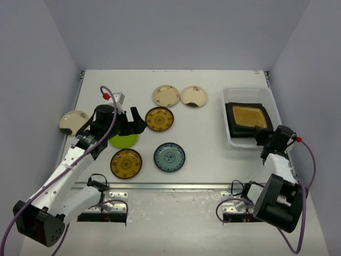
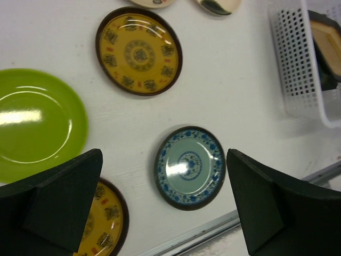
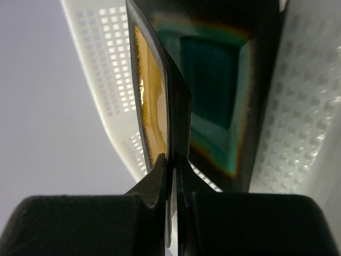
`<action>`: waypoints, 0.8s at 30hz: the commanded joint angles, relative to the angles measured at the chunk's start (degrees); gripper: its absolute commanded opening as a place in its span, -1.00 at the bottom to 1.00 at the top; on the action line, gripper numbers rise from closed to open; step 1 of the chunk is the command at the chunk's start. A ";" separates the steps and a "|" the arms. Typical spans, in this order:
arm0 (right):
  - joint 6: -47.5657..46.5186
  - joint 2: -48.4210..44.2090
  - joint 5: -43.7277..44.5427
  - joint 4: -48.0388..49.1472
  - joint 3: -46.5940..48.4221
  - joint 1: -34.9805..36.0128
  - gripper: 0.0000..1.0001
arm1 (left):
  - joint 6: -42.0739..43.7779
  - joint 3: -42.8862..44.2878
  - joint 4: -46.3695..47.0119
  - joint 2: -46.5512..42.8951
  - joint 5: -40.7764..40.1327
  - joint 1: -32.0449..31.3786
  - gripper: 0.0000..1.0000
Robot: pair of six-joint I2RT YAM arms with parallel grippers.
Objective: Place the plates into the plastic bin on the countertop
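Observation:
The plastic bin (image 1: 246, 88) stands at the right on the countertop (image 1: 213, 154). An amber square plate (image 1: 249, 118) lies in it over a teal square plate (image 3: 213, 90). My right gripper (image 1: 265, 137) is shut on the amber plate's near rim (image 3: 152, 106), inside the bin (image 3: 106, 80). My left gripper (image 1: 133, 121) is open and empty, hovering above the round plates. Below it lie a lime green plate (image 2: 34, 122), two amber-patterned plates (image 2: 139, 50) (image 2: 104, 224) and a blue-white plate (image 2: 190, 167). Two cream plates (image 1: 165, 95) (image 1: 194, 96) (image 1: 73, 121) lie farther back, a third at the far left.
A metal rail (image 1: 176, 186) runs along the countertop's near edge, just in front of the blue-white plate. Grey walls close in the left, back and right sides. The bin's slotted wall (image 2: 298, 69) shows at the upper right of the left wrist view.

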 commanded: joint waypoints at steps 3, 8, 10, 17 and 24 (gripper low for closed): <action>-2.71 2.54 4.08 7.54 6.40 0.04 -1.00 | 5.22 -2.92 0.18 -2.15 -1.98 -0.46 1.00; -6.66 8.69 0.07 7.39 9.51 0.04 -1.00 | 5.53 -2.89 0.56 -0.75 0.20 -0.46 1.00; -7.43 9.59 -0.59 7.36 9.19 0.04 -0.94 | 5.49 -3.00 0.59 -1.08 -0.06 -0.46 1.00; -10.42 10.84 -2.13 0.27 10.61 0.04 0.50 | 5.49 -3.05 0.67 -0.94 -0.27 -0.46 1.00; -16.19 8.68 0.31 -19.62 18.38 0.13 0.95 | 5.53 -2.96 0.53 -0.33 -1.02 -0.46 1.00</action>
